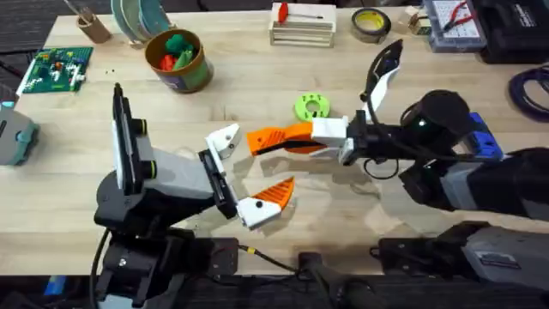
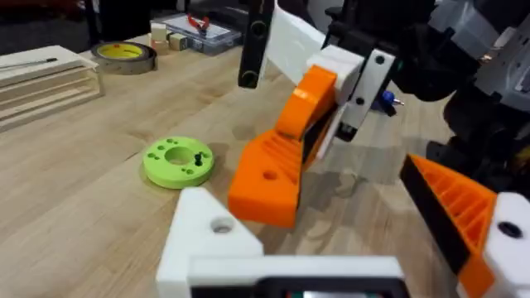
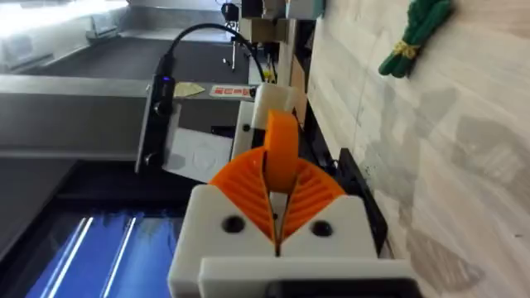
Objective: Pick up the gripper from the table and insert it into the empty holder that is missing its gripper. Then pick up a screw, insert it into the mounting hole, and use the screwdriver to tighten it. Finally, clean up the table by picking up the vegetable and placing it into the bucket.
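Observation:
My right gripper (image 1: 324, 134) is shut on the orange ribbed gripper (image 1: 279, 139) and holds it just above the table, tip toward the left arm. In the left wrist view the orange gripper (image 2: 273, 170) hangs close in front of the bare white holder (image 2: 207, 232). That holder (image 1: 225, 140) is one finger of my open left gripper (image 1: 254, 167); its other finger carries an orange pad. A small dark screw (image 2: 197, 159) stands on the green disc (image 1: 311, 107). The vegetable (image 3: 416, 31) lies on the wood. The bucket (image 1: 196, 75) stands at the back, left of centre. The blue screwdriver (image 1: 485, 142) peeks from behind the right arm.
At the back edge stand a white slatted rack (image 1: 302, 33) with a red-handled tool, a tape roll (image 1: 371, 24) and a parts box (image 1: 455, 21). A green circuit board (image 1: 56, 69) lies far left. The bucket holds green and red toys.

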Tool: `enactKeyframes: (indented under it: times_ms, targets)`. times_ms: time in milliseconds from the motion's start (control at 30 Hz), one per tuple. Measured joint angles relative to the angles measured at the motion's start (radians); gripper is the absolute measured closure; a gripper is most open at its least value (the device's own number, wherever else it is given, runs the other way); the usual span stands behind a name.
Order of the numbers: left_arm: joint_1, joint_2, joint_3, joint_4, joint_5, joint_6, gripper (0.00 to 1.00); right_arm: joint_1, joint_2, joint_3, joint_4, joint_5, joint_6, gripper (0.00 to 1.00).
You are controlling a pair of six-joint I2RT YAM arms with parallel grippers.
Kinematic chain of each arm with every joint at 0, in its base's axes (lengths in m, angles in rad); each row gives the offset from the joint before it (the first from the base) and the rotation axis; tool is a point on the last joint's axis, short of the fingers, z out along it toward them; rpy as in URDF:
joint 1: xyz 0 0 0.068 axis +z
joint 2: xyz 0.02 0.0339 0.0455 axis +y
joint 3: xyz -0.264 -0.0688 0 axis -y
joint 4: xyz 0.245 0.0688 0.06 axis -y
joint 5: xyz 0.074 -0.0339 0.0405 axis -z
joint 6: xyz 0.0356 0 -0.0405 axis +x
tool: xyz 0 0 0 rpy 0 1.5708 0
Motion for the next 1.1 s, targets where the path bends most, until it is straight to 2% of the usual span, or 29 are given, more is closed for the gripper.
enactKeyframes:
  times_ms: [700, 1100]
  targets:
    - [0.0, 0.0, 0.0, 0.0, 0.0, 0.0, 0.007, 0.05, 0.075, 0.065, 0.0, -0.021, 0.009, 0.994]
    - [0.009, 0.0, 0.0, 0.004, -0.047, 0.005, 0.007, 0.059, 0.147, 0.153, 0.009, -0.061, 0.009, 0.994]
